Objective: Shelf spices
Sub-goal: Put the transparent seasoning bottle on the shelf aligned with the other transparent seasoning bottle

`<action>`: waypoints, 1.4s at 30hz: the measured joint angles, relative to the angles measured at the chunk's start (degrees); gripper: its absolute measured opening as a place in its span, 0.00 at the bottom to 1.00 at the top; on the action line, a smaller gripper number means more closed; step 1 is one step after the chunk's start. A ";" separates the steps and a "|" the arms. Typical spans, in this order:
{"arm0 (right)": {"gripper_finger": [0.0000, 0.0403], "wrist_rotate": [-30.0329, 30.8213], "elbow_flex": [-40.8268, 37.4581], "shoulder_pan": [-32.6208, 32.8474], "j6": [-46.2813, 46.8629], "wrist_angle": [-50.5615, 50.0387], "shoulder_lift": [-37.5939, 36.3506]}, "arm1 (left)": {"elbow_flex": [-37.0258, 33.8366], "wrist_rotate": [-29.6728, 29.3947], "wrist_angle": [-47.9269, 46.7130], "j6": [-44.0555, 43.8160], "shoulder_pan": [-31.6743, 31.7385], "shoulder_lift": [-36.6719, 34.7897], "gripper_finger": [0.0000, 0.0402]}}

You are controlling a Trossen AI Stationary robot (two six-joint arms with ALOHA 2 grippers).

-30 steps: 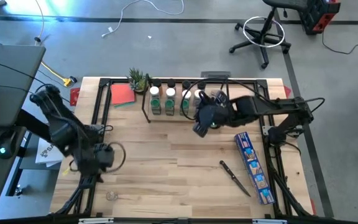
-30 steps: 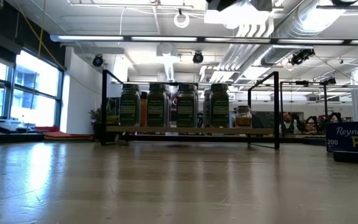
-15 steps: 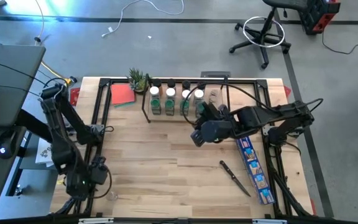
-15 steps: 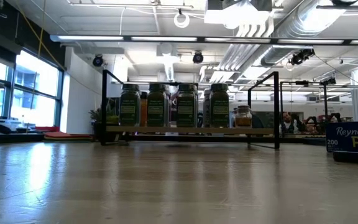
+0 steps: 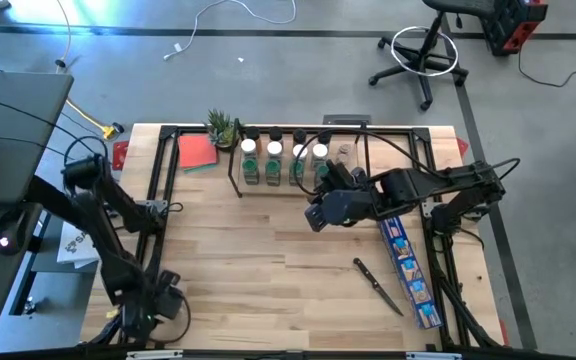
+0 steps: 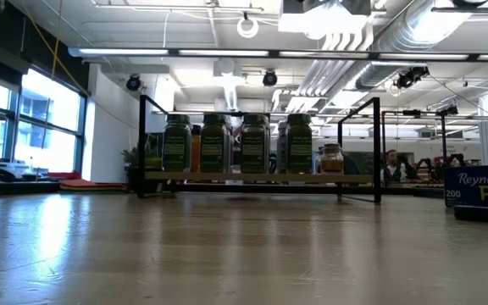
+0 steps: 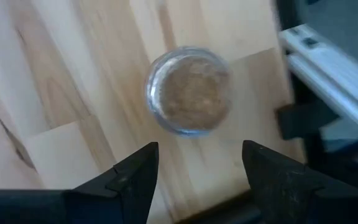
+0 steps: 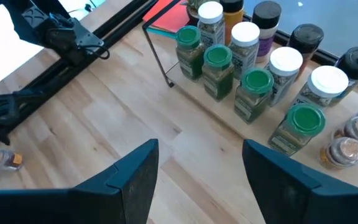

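One clear-capped spice jar (image 7: pixel 188 90) with brown contents stands upright on the table near its near-left corner, and also shows in the right wrist view (image 8: pixel 10 160). My left gripper (image 7: pixel 197 171) hangs open right above it, pointing down, touching nothing; in the high view this gripper (image 5: pixel 161 300) covers the jar. The shelf (image 5: pixel 286 168) stands at the far edge with several green-, white- and black-capped jars (image 8: pixel 253 84) upright on its boards (image 6: pixel 252 176). My right gripper (image 5: pixel 318 213) is open, just near-side of the shelf, also seen in the right wrist view (image 8: pixel 201 165).
A long blue box (image 5: pixel 408 270) and a black-handled knife (image 5: pixel 378 285) lie on the table's right part. A red item (image 5: pixel 198 152) and a small plant (image 5: pixel 223 128) sit left of the shelf. A black frame (image 5: pixel 158 190) edges the table. Bare wood lies in the middle.
My left gripper has swung toward the table's near edge and come over the lone jar at the near-left corner. My right gripper has drawn back from the shelf toward the near side, then held still. The jars have stayed where they were.
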 joint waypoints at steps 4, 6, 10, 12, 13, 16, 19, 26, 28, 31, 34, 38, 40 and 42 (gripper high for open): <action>0.56 -1.35 0.00 -0.35 0.02 0.42 0.00 | 0.00 -0.06 2.92 0.02 0.07 3.75 0.56; 0.56 -1.35 0.00 -0.38 0.00 0.70 0.00 | 0.00 -0.32 4.13 0.00 0.25 5.39 0.56; 0.56 -1.46 0.00 -0.46 0.02 1.07 0.00 | 0.18 -2.08 5.14 -0.15 1.05 6.85 0.56; 0.56 -1.44 0.00 -0.46 0.00 1.74 0.00 | 0.20 -4.12 5.14 -0.15 1.81 6.96 0.56; 0.56 -1.46 0.00 -0.46 0.02 2.14 0.00 | 0.19 -5.72 5.16 -0.15 2.15 7.00 0.56; 0.56 -1.51 0.00 -0.46 0.02 3.08 0.00 | 0.06 -10.70 5.06 -0.02 2.79 7.18 0.55; 0.56 -3.58 0.02 -0.46 0.02 3.53 0.00 | 0.02 -12.45 4.54 4.11 4.28 7.18 0.51; 0.56 -9.17 0.11 -0.46 2.23 3.66 0.00 | -0.02 -27.82 4.54 18.89 10.03 7.18 0.40; 0.56 -10.62 0.12 -0.40 2.25 3.63 0.00 | -0.02 -32.82 4.59 21.32 11.51 7.18 0.39; 0.56 -11.74 0.13 -0.21 2.27 3.61 0.00 | -0.02 -33.34 4.81 23.88 15.47 7.18 0.38; 0.56 -11.19 0.11 0.39 2.56 3.63 0.14 | -0.02 -30.57 5.25 24.44 20.29 6.97 0.38; 0.56 -9.19 0.10 1.19 2.15 4.54 2.27 | 0.23 -24.10 4.85 24.32 27.21 4.47 0.38; 0.56 -8.96 0.04 1.34 1.17 5.86 3.79 | 0.83 -20.83 3.42 22.64 29.57 2.11 0.38; 0.56 -9.44 0.04 1.31 -1.41 7.95 5.50 | 1.62 -18.36 2.02 19.16 30.79 -1.04 0.38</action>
